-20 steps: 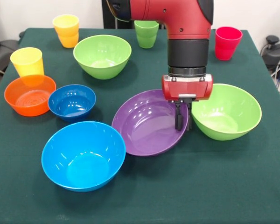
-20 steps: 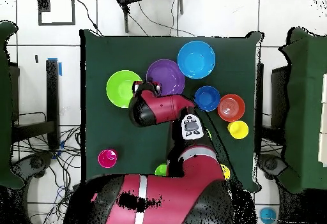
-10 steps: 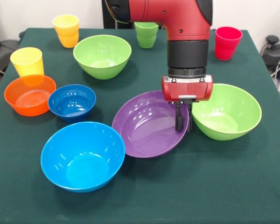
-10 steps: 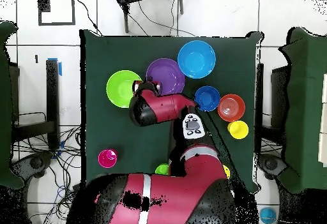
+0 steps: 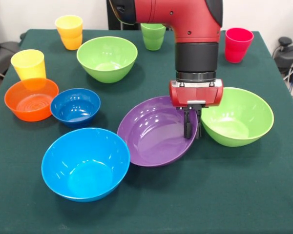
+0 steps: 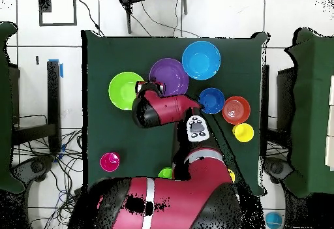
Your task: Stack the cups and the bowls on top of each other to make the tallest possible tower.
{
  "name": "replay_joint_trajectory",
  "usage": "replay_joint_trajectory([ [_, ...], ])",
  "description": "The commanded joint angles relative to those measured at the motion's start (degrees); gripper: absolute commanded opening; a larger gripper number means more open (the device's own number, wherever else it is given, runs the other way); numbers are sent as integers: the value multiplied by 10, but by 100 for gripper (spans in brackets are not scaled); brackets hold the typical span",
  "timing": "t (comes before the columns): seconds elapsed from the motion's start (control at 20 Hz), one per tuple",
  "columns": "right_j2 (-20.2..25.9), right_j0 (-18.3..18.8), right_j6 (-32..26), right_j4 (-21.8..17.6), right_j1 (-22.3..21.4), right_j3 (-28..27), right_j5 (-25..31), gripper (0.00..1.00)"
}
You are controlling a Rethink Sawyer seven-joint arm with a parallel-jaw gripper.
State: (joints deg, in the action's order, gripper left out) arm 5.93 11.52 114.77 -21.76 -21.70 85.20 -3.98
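The claw [image 5: 191, 127] pinches the purple bowl [image 5: 154, 131] by its rim, fingers narrow on the edge nearest the green bowl [image 5: 237, 117]. The purple bowl tilts, its opposite rim touching the big blue bowl [image 5: 85, 163], probably its intended base.

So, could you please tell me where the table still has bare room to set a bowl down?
Bare cloth runs along the front edge of the table, below the purple bowl and the right-hand green bowl. Another patch lies between the far green bowl and the red cup. The left side is crowded.
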Motion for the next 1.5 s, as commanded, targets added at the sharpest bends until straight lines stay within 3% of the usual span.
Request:
replay_joint_trajectory([
  [0.05, 47, -1, -11, -39, 61, -2, 69, 0],
  [1.5, 24, -44, 40, 5, 22, 44, 78, 0],
])
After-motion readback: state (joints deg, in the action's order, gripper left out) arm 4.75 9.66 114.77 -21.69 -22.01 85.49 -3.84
